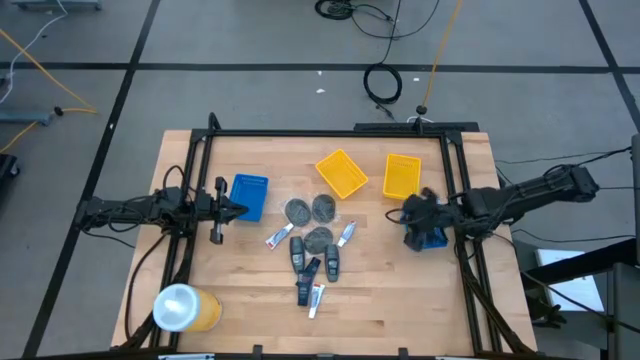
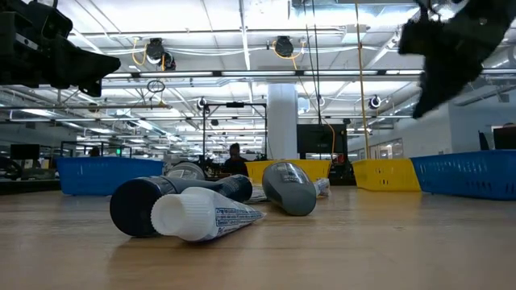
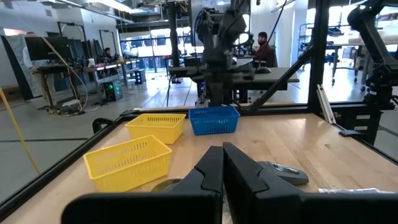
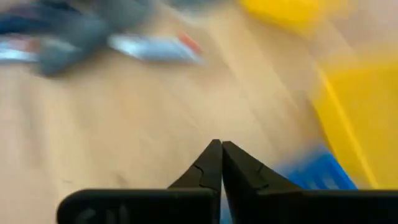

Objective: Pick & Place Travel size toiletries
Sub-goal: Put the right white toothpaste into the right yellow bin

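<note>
Closest to the low camera, a white-capped tube [image 2: 201, 216] lies against a dark bottle [image 2: 153, 205] on the wood. My left claw [image 1: 237, 209] reaches level over the blue tray [image 1: 249, 195] at the table's left edge, fingers clenched together on nothing, as the left wrist view shows. My right claw [image 1: 412, 214] hangs above the second blue tray [image 1: 430, 240] by the right rail, just past a yellow tray [image 1: 401, 176]; its fingers [image 4: 211, 163] are also pressed tight and empty. Toiletries sit between my claws: three grey discs [image 1: 310, 212], bottles [image 1: 313, 262] and tubes [image 1: 278, 237] in a loose cluster. From overhead, bare wood separates that cluster from each claw. Only the high view shows the orange cup [image 1: 186, 308] at the front left corner. My right wrist picture is smeared; a tube [image 4: 155, 46] lies ahead.
</note>
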Controlling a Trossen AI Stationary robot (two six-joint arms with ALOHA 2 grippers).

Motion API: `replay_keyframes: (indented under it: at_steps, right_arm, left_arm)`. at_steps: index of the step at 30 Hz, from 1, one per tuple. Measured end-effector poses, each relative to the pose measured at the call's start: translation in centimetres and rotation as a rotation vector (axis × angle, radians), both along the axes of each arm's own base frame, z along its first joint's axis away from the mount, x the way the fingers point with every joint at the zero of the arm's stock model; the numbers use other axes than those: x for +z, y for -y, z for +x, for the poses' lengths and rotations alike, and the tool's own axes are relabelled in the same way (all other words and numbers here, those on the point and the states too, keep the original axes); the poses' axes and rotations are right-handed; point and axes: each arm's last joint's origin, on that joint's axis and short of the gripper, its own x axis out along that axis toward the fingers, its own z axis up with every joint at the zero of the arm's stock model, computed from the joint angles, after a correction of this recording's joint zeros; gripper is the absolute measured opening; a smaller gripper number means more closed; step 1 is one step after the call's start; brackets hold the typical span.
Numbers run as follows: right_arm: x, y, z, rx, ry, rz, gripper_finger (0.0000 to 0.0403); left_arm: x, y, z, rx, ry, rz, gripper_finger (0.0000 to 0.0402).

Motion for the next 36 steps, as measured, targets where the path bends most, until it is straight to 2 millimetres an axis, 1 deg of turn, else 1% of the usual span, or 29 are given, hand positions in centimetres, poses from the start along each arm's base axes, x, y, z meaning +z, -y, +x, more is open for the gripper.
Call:
replay_keyframes:
  at_steps: [2,4,6,11,15,17,20,24,28,30,33,36]
  right_arm:
    - [-0.5,-0.5,1.4,0.137,0.115,-0.003,0.0011]
    - [-1.2,-0.8,2.8,0.214,0.204,-0.001,0.0024]
    - [-1.9,-0.9,4.1,0.279,0.241,-0.018,0.0044]
    - [-4.6,0.1,6.7,0.364,0.180,-0.143,0.0122]
    - [-5.9,1.1,8.5,0.465,0.097,-0.286,0.0184]
    - [-6.5,1.5,9.2,0.531,0.066,-0.360,0.0205]
    - [-7.2,2.0,10.4,0.613,0.043,-0.424,0.0221]
    - [-8.2,2.2,12.0,0.693,0.018,-0.416,0.0219]
    - [-9.3,2.3,13.5,0.747,-0.021,-0.449,0.0205]
    - [-9.5,2.2,14.0,0.755,-0.027,-0.455,0.0193]
    - [-9.8,2.4,14.1,0.746,-0.046,-0.442,0.0161]
    - [-9.6,2.7,13.8,0.699,-0.066,-0.400,0.0114]
  left_arm:
    - [0.0,0.0,0.0,0.000,0.000,0.000,0.0010]
    - [0.0,0.0,0.0,0.000,0.000,0.000,0.0010]
    - [0.0,0.0,0.0,0.000,0.000,0.000,0.0010]
    - [0.0,0.0,0.0,0.000,0.000,0.000,0.0010]
    - [0.0,0.0,0.0,0.000,0.000,0.000,0.0010]
    - [0.0,0.0,0.0,0.000,0.000,0.000,0.0010]
    - [0.0,0.0,0.0,0.000,0.000,0.000,0.0010]
    - [0.0,0.0,0.0,0.000,-0.001,0.000,0.0010]
    - [0.0,0.0,0.0,0.000,0.000,0.000,0.0010]
    - [0.0,0.0,0.0,0.000,-0.001,0.000,0.0010]
    - [0.0,0.0,0.0,0.000,0.000,0.000,0.0010]
    - [0.0,0.0,0.0,0.000,0.001,0.000,0.0010]
